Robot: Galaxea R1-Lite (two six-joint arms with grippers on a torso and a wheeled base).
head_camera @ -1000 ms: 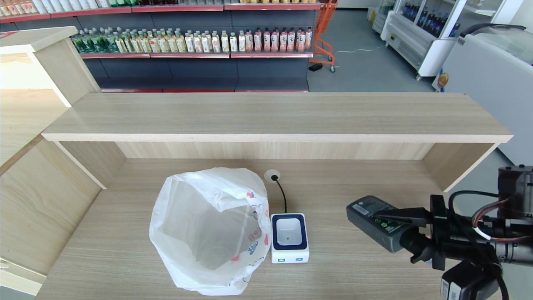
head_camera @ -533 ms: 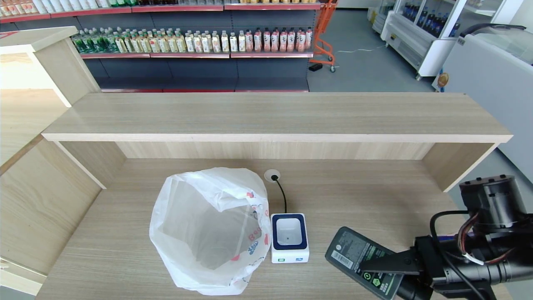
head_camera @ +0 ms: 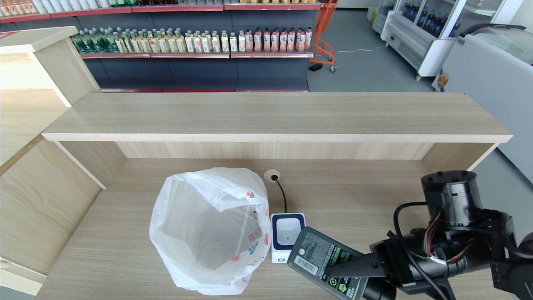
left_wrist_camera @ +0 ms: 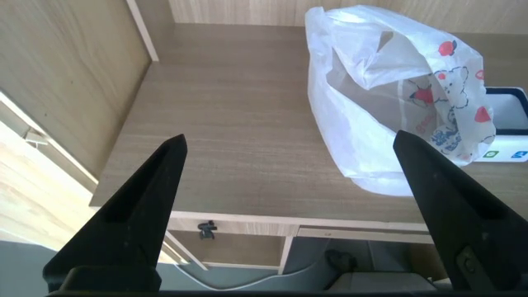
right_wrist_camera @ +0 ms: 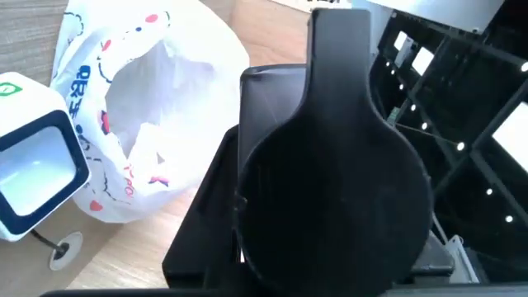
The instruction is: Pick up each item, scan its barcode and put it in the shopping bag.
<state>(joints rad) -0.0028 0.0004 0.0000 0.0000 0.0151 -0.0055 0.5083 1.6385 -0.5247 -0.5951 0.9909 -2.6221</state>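
right gripper clamped on a flat dark-grey rectangular pack, printed label up, at the near right corner of the boxy white scanner. crinkly translucent shopping bag stands open beside it on the woodgrain counter. left gripper spread wide, empty.

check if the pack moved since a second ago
Yes. The pack, in the right gripper, moved left and nearer the robot: it was well right of the scanner, and now it overlaps the scanner's right side.
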